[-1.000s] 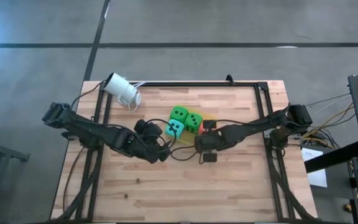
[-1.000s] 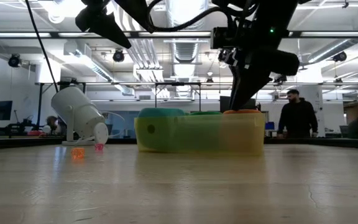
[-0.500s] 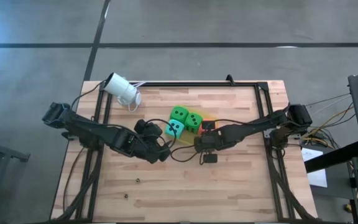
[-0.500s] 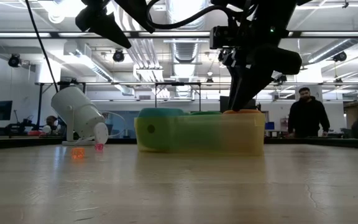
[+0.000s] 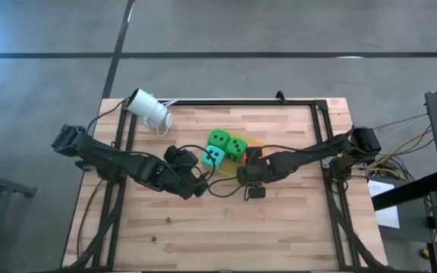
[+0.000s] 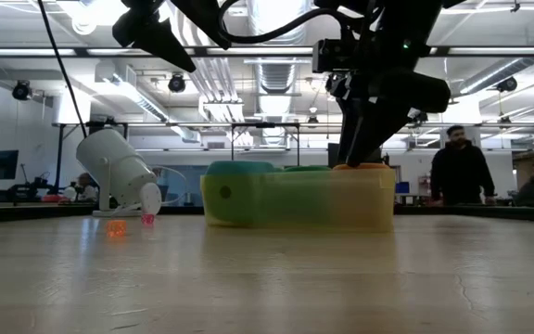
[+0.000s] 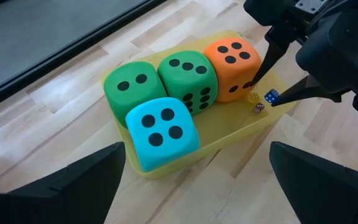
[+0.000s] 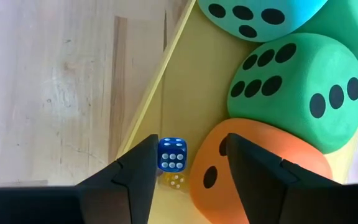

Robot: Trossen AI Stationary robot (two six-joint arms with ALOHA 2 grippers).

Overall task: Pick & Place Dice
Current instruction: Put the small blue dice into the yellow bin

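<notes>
A yellow tray (image 7: 225,134) in the middle of the table holds four big foam dice: two green (image 7: 133,89) (image 7: 189,79), one teal (image 7: 161,131) and one orange (image 7: 234,64). Beside the orange one, three tiny dice lie at the tray's corner: blue (image 8: 172,153), yellow (image 7: 253,98) and red (image 7: 258,108). My right gripper (image 8: 191,155) hangs open over that corner, pointing steeply down, with the blue die between its fingers. My left gripper (image 7: 197,186) waits open at the tray's near left, above the table. My right gripper has the tiny blue die close against the inner side of one finger (image 8: 143,167); I cannot tell whether they touch. The other finger (image 8: 247,163) stands clear of the die, over the orange die's edge.
A white cylinder-shaped camera (image 5: 149,110) lies at the table's far left. Two tiny dice, orange (image 6: 116,228) and pink (image 6: 146,220), lie on the wood toward the table's near left. A black frame (image 5: 321,114) runs around the table. A person (image 6: 459,172) stands in the room beyond.
Both arms have stayed in place. The person in the room beyond the table has stepped toward the right.
</notes>
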